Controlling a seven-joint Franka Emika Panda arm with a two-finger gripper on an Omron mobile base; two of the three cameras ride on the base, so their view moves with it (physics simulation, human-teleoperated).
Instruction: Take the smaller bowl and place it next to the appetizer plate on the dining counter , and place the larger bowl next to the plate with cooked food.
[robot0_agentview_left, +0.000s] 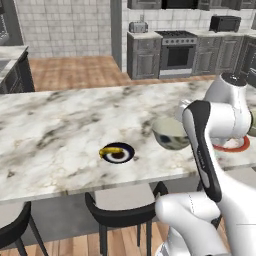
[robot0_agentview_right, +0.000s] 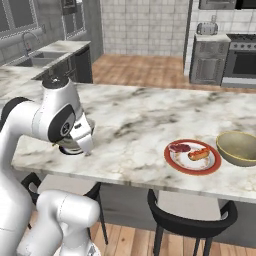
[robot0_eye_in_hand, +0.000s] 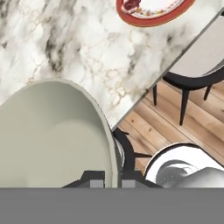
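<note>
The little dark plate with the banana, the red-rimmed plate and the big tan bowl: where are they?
appetizer plate (robot0_agentview_left: 118, 153), left base view, its dark centre.
plate with cooked food (robot0_agentview_right: 193, 156), right base view, white middle.
larger bowl (robot0_agentview_right: 239, 148), right base view, inside.

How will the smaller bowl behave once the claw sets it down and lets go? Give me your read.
The smaller bowl looks like rigid glazed ware, so it probably keeps its shape but could chip if dropped. The claw pinches only its thin rim, so the smooth glaze might slip or swing. Its round, curved body may rock slightly on the dining counter before settling.
</note>
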